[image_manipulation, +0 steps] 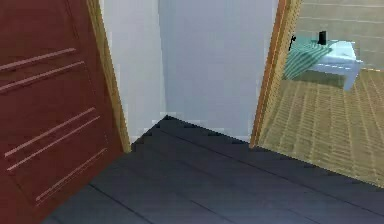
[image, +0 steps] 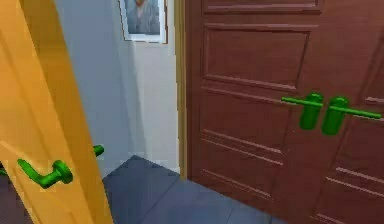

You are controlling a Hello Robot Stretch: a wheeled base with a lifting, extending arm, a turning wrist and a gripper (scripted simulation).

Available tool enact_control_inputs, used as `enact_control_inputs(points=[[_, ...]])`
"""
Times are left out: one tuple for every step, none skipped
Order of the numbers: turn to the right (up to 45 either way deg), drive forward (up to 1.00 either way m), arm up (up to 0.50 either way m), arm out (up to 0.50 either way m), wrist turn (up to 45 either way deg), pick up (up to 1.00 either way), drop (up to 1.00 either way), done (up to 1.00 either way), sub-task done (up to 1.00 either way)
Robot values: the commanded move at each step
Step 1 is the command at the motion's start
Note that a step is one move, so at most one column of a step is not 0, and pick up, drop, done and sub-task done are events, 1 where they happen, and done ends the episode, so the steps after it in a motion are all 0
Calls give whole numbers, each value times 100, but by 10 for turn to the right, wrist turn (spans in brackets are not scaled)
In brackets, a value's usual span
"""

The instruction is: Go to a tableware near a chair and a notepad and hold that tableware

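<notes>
Search step: we stood in a small hallway, the tableware unlocated.
Nearest were an orange door and a red-brown door; farther off, a doorway gave onto a room with white furniture. We judged driving through came next. The state of the gripper's jaws we could not tell.

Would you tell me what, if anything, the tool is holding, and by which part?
It cannot be told here. The forward view faces a brown door with green handles; the arm side view looks at a door frame.
</notes>
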Motion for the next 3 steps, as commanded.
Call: enact_control_inputs(points=[[-450, 0, 0, 0, 0, 0, 0, 0, 0], [-240, 0, 0, 0, 0, 0, 0, 0, 0], [0, 100, 0, 0, 0, 0, 0, 0, 0]])
